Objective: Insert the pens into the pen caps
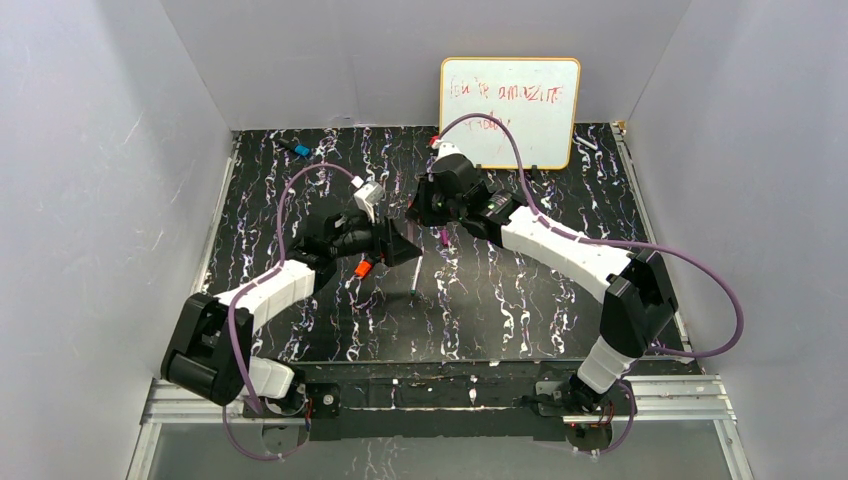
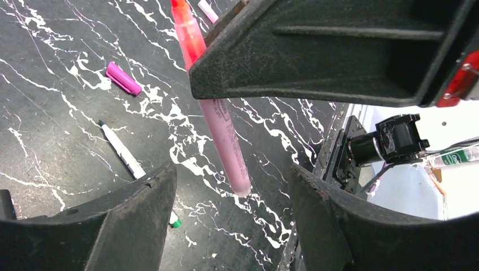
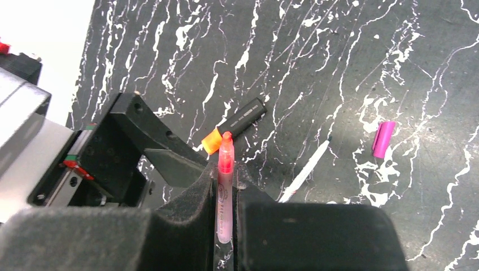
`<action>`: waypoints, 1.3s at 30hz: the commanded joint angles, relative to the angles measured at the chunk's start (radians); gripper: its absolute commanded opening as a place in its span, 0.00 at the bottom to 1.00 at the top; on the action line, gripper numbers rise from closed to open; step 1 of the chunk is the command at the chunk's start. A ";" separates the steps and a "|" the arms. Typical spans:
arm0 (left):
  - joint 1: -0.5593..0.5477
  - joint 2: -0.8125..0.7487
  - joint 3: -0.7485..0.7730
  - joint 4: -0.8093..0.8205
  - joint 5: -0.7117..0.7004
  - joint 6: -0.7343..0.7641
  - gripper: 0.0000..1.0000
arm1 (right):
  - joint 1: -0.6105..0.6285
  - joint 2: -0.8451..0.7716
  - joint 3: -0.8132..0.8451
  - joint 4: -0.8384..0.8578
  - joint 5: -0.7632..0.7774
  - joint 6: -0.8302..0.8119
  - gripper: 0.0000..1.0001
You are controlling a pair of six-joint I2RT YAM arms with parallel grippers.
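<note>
Right gripper [image 3: 226, 178] clamped on the pink-grey pen [image 3: 224, 197], red tip sticking out past the jaws, over mid-table. Left gripper [image 2: 231, 174] open, its 2 fingers [image 2: 141, 220] straddling the pen's back end with a gap on each side. Black pen [image 3: 243, 117] lies flat on the table [image 3: 339, 51] just beyond the tip; its orange end might be a cap, hard to tell. Thin white pen [image 3: 305, 172] lies right of it, magenta cap [image 3: 384, 138] further right.
</note>
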 commanded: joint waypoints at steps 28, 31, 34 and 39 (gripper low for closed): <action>-0.015 0.040 -0.051 0.162 -0.043 -0.079 0.00 | -0.003 -0.152 -0.005 0.007 0.304 0.005 0.99; -0.014 0.040 -0.016 0.060 -0.064 -0.017 0.00 | -0.088 -0.257 -0.086 0.016 0.311 -0.010 0.99; -0.014 0.038 0.021 -0.033 -0.091 0.034 0.00 | -0.292 -0.281 -0.108 -0.149 0.221 0.082 0.98; -0.013 0.034 0.088 -0.184 -0.113 0.133 0.00 | -0.436 -0.188 -0.098 -0.294 0.085 -0.032 0.92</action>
